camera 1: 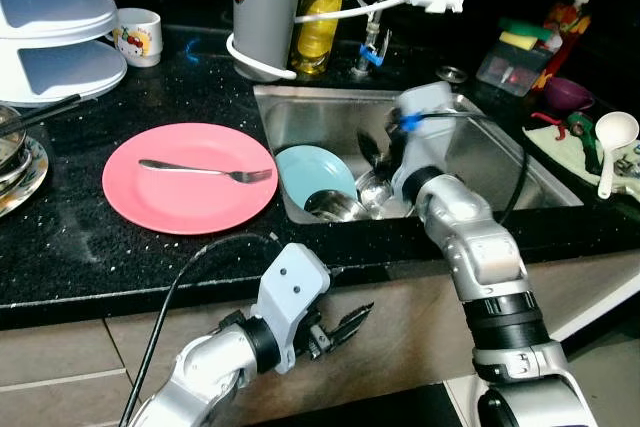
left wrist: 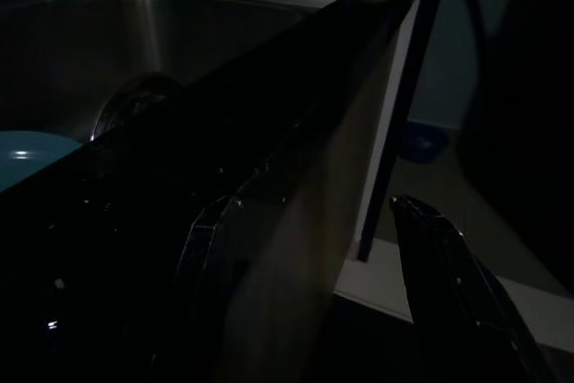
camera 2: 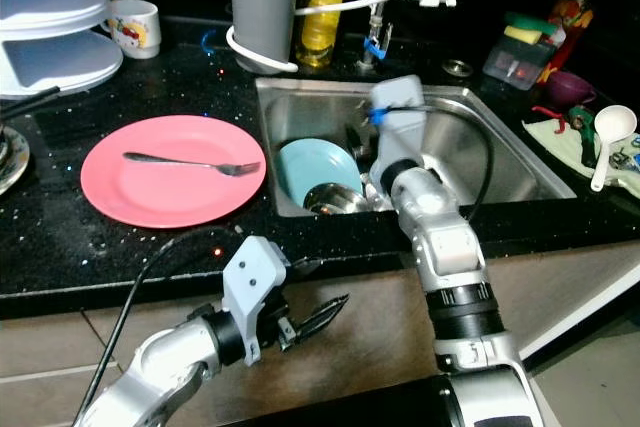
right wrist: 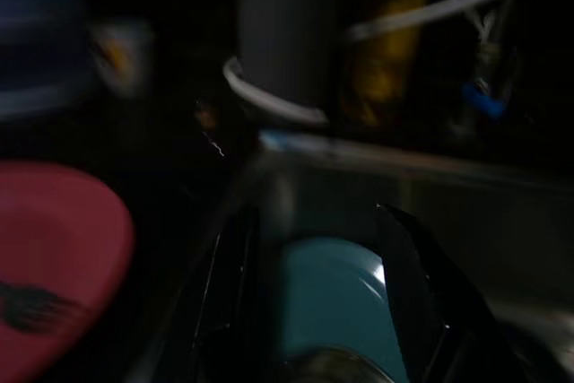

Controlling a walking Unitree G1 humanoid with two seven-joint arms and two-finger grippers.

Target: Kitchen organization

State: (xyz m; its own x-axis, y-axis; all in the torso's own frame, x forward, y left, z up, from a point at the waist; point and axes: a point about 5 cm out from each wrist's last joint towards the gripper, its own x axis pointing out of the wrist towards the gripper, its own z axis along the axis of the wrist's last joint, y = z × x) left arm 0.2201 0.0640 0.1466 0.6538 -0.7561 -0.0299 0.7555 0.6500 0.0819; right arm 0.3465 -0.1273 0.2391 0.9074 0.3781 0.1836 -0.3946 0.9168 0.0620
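Left eye view has the robot standing at a black speckled countertop [camera 1: 120, 247] with a steel sink [camera 1: 520, 162] set into it. The right gripper [right wrist: 327, 302] is held above the sink, and from its wrist camera you can see the two black fingers spread apart with nothing between them, hovering right over the light blue plate [camera 1: 315, 172] that leans in the sink's left end. Just beside that plate sits a steel bowl [camera 1: 335, 207], plus some more shiny metal ware next to it that's too jumbled to call.

The left gripper [camera 1: 340, 330] hangs low in front of the cabinet face, below the counter edge, fingers parted a bit and holding nothing.

On the counter left of the sink there's a pink plate [camera 1: 190, 177] with a fork [camera 1: 205, 170] lying across it. Further back: a white mug [camera 1: 138, 35] with a cartoon print, a white tiered rack [camera 1: 50, 27], a grey cylinder appliance [camera 1: 265, 7] and a bottle of yellow oil [camera 1: 318, 17]. Over on the right side a white ladle [camera 1: 612, 142] rests on a cloth.
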